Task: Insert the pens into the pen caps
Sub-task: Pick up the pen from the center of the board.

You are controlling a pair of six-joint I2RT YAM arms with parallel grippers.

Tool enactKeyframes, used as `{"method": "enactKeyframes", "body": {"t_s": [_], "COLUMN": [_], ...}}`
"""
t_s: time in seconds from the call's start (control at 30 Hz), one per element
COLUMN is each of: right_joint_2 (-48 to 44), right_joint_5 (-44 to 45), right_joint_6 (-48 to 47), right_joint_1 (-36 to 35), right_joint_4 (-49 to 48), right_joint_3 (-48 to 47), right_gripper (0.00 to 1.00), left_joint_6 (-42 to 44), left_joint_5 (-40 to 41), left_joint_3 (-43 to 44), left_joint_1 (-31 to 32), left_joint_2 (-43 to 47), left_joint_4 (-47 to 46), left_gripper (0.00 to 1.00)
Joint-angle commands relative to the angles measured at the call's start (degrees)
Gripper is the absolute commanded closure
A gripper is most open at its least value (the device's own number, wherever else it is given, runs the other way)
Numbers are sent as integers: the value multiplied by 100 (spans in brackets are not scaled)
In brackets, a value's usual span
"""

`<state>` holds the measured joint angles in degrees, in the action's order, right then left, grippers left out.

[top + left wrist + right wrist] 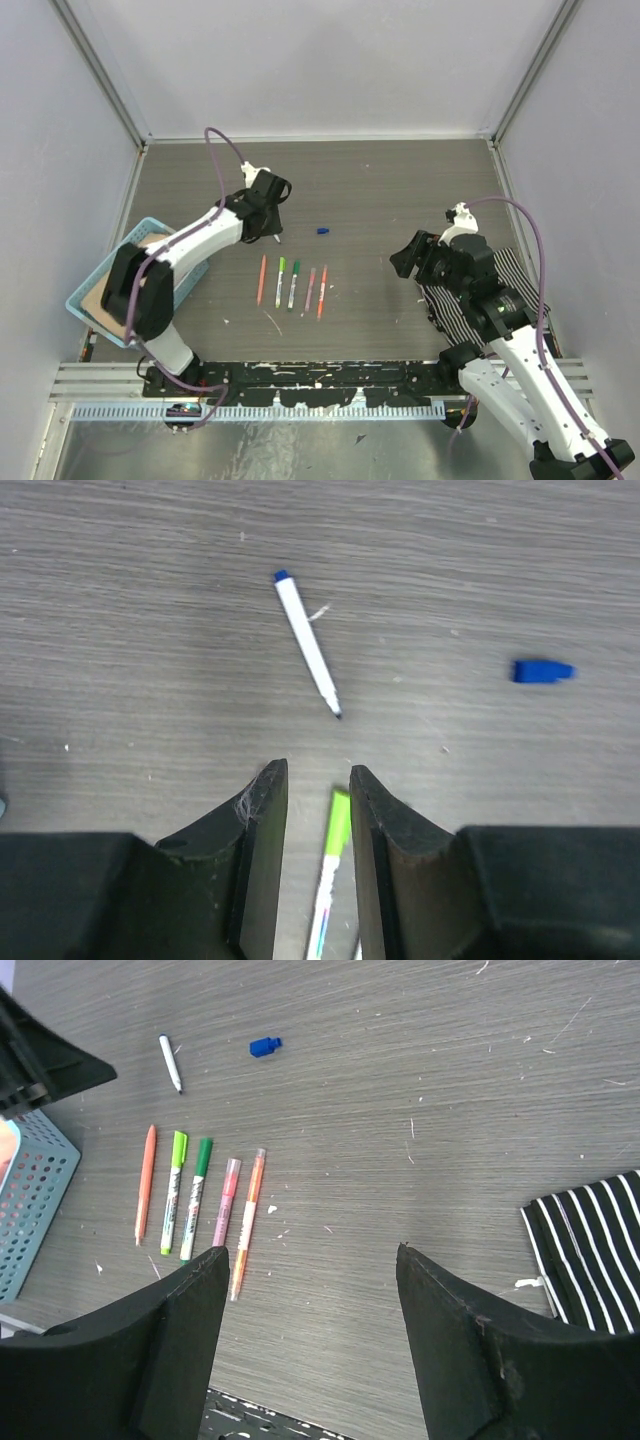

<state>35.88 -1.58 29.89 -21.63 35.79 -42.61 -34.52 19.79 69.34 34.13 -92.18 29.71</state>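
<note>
Five pens lie in a row on the table: an all-orange pen (262, 280), a light green one (280, 282), a dark green one (294, 285), a pink one (309, 291) and an orange-red one (322, 291). A white pen with a blue end (308, 645) lies apart, uncapped, with a blue cap (543, 671) to its right. My left gripper (318, 770) hovers just short of the white pen, jaws narrowly open and empty; the light green pen (335, 865) shows on the table between them. My right gripper (312, 1250) is wide open and empty, right of the row.
A blue basket (100, 300) holding a brown board sits at the left edge under my left arm. A black and white striped cloth (590, 1250) lies at the right. The blue cap (323, 231) lies mid-table.
</note>
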Motion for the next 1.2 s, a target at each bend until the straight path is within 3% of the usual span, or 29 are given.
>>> {"method": "enactKeyframes", "body": {"t_s": [0.0,0.43,1.17], "right_joint_2": [20,129,231], "right_joint_5": [-79,-102,-149], "right_joint_6": [-21,-47,-61], "right_joint_1": [11,12,11], "right_joint_4": [-72,-90,-127], "right_joint_3": [11,104,174], "right_gripper": [27,27,27], "left_joint_6": [119,-189,-459], "left_joint_5": [-273,-583,-257], "left_joint_3": [481,1067,866], "left_joint_1": [-316,-586,-601], "left_joint_2": [-735,-1951,-2234], "left_joint_4": [-69,-263,-269], "left_gripper": [63,64,65]}}
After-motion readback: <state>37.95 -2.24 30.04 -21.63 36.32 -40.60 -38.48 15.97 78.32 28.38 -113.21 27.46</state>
